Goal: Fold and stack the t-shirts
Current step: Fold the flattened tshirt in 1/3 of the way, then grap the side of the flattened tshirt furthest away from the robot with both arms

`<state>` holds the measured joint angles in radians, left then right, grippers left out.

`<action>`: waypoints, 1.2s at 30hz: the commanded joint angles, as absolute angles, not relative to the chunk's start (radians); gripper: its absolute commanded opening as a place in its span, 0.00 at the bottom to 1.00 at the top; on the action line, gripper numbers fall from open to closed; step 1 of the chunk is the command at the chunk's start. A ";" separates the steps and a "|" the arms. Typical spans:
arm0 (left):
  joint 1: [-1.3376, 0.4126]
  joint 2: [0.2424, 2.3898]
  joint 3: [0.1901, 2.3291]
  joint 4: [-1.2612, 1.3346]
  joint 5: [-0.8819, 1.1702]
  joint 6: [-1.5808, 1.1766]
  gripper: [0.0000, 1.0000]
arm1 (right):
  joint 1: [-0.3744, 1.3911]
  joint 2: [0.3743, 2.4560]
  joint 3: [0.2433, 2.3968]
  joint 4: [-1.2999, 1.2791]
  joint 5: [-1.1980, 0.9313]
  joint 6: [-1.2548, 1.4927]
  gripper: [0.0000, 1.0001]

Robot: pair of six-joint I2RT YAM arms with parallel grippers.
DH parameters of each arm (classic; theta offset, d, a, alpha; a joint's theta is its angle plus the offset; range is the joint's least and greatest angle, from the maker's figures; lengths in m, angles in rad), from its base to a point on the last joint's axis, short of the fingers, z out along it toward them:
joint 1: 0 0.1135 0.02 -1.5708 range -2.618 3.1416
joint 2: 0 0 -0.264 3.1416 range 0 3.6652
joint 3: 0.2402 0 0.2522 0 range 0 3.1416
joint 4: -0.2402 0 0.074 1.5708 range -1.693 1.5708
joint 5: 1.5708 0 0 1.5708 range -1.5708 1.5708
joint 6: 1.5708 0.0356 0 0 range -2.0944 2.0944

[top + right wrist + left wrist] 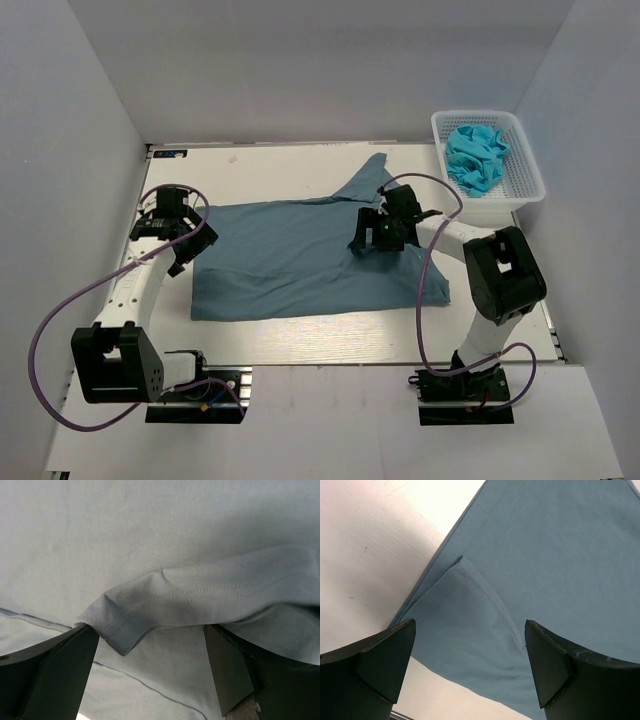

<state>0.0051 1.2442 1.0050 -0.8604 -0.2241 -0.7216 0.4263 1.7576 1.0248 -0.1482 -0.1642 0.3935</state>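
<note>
Only the overhead view takes in the plain pale walls [300, 70] around the white table [270, 165]. It also shows the whole slate-blue t-shirt [290, 260] spread flat at mid-table, with one corner peaked toward the far edge. At the far right corner stands a white basket [497, 207] holding crumpled bright blue cloth [478, 155]. The left end effector [175, 215] sits at the t-shirt's left edge and the right end effector [380, 232] over its right part. The left wrist view alone shows that end effector [470, 645] with its jaws wide apart above a stitched flap folded over the cloth, with bare, faintly scuffed table beside it. The right wrist view alone shows the other end effector [150, 635] spread apart around a raised ridge of double-stitched hem, not clamped. Whether the fingers press the cloth I cannot tell.
</note>
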 commanded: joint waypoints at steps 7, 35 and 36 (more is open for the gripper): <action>0.011 1.267 1.011 -0.851 -0.224 -0.698 1.00 | 0.419 1.885 1.213 -0.074 -0.178 0.400 0.90; 0.113 1.750 1.394 -0.658 -0.249 -0.660 1.00 | 0.293 2.298 2.069 -0.472 0.081 0.379 0.90; 0.114 1.819 1.441 -0.658 -0.226 -0.660 1.00 | 0.282 2.304 2.074 -0.456 0.075 0.376 0.90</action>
<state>0.0986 1.7428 1.3579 -0.6899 -0.2562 -0.6788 0.3122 2.2776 2.0212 -0.4049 0.0563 0.3786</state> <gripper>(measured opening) 0.996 0.904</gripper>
